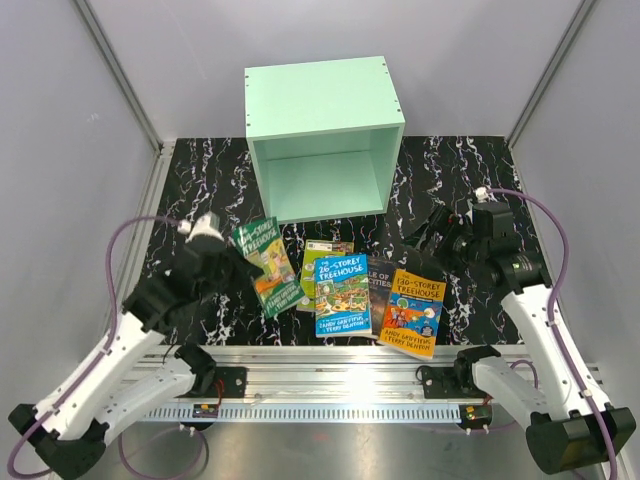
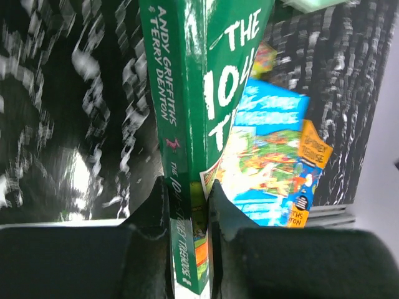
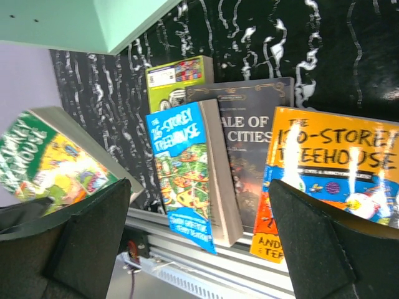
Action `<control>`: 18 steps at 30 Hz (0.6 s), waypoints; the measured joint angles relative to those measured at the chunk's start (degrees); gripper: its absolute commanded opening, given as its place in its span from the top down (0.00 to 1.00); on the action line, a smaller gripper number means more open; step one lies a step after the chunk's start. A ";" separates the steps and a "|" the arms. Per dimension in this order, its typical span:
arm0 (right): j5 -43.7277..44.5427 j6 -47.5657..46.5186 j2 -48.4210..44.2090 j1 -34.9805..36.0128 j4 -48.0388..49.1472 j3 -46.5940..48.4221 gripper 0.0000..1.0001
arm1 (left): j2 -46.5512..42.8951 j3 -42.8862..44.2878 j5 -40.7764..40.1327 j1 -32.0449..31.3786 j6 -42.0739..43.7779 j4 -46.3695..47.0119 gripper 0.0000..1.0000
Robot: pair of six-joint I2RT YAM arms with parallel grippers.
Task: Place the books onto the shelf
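Now left tool [image 2: 188, 187] pinches the green Treehouse book [image 2: 181, 93] by its spine, tilted up from the table [image 1: 200, 190], probably so it enters the mint shelf [image 1: 325, 110] upright. Right tool [image 3: 199, 190] spread wide, empty, pointing toward the blue 26-Storey Treehouse [image 3: 181, 168] among the others lying flat.
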 measured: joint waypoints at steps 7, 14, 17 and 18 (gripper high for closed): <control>-2.34 2.38 1.27 0.00 -0.35 0.87 0.00 | 26.34 45.77 4.39 2.01 22.40 -6.51 1.00; -3.91 2.84 0.22 0.00 -4.83 1.60 0.00 | 47.84 87.36 16.94 15.67 31.95 -3.41 1.00; -4.11 2.82 -1.84 0.00 -6.71 1.60 0.00 | 52.83 90.62 23.12 22.29 30.99 -0.02 1.00; -4.09 2.78 -2.67 0.00 -7.32 1.60 0.00 | 55.49 91.36 26.18 23.80 29.88 1.38 1.00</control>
